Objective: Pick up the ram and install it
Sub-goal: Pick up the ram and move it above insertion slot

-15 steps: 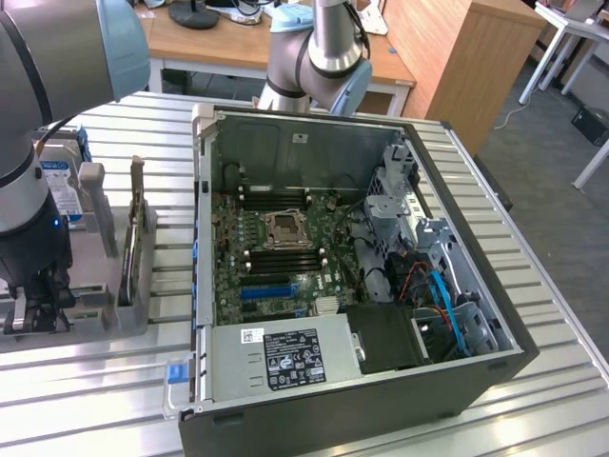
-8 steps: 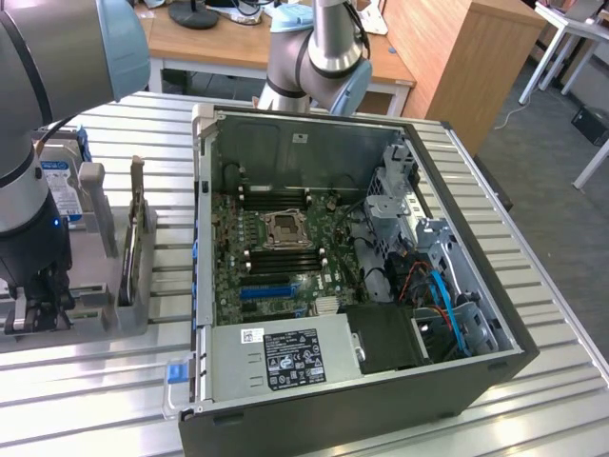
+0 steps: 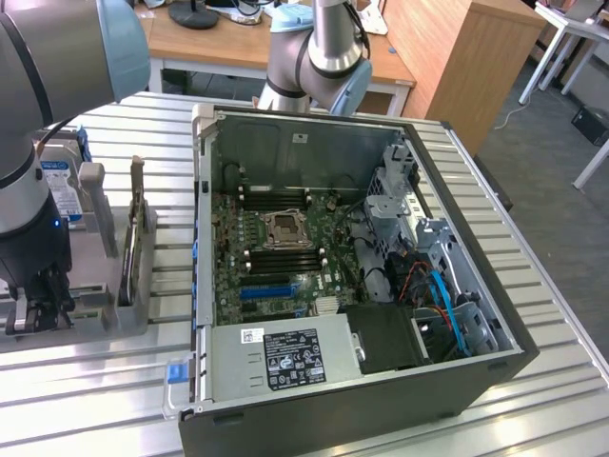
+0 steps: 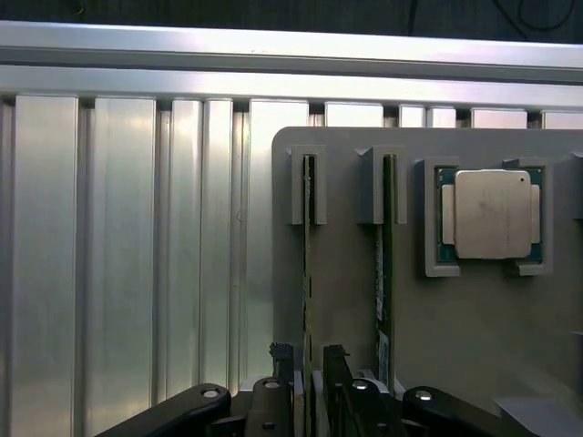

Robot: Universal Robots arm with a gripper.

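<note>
At the exterior view's left, the arm (image 3: 38,114) drops steeply from above, wrist pointing down, and its gripper (image 3: 40,293) sits low at the near end of a grey holder (image 3: 105,286) on the slatted aluminium table (image 3: 95,400). Wrist view: the fingers (image 4: 284,362) stand parted and straddle the near end of the ram (image 4: 308,273), which stands on edge in a slot of the holder. A thin gap shows on one side, so the jaws are not clamped. A second ram stick (image 4: 386,264) stands parallel just beside it, and one finger sits in the channel between the two. A processor chip (image 4: 492,214) lies flat in its recess past the second stick. To the right in the exterior view, the open computer case (image 3: 285,143) lies on its side, well apart from the holder. Inside are the motherboard (image 3: 333,238), black memory slots (image 3: 281,195) flanking the processor socket (image 3: 284,228), a blue expansion slot (image 3: 266,288), the power supply (image 3: 285,357) and, farthest right, the drive cage (image 3: 400,190) with a blue cable (image 3: 442,305).
</note>
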